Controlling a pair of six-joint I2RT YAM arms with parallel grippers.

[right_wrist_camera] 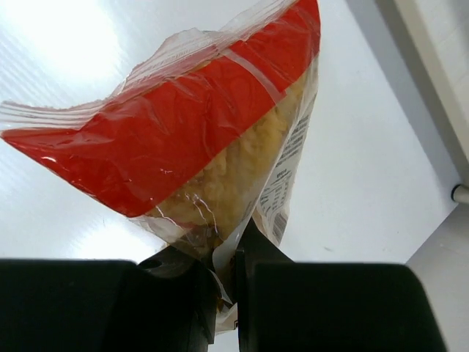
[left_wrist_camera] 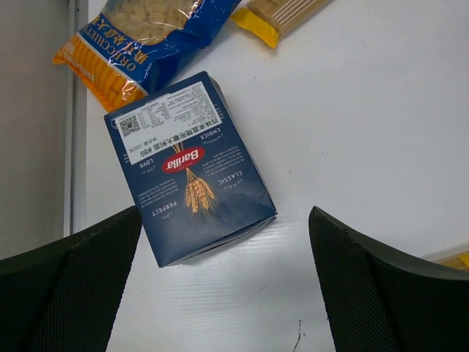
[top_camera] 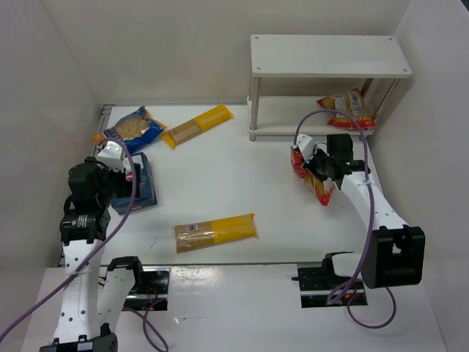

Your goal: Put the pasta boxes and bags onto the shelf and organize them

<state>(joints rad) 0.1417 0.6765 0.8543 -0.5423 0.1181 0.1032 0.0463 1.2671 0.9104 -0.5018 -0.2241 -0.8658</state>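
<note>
Over the white tabletop, your right tool gripped a red bag near the shelf: placement was in hand. Next, lift it onto the lower board. Your left tool stood wide over the box.

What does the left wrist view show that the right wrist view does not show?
Only the left wrist view: the dark blue box, the blue-and-orange bag, one end of a yellow spaghetti pack and the open left gripper. Only the right wrist view: the right gripper shut on a red-and-yellow bag. Both: the white table.
</note>
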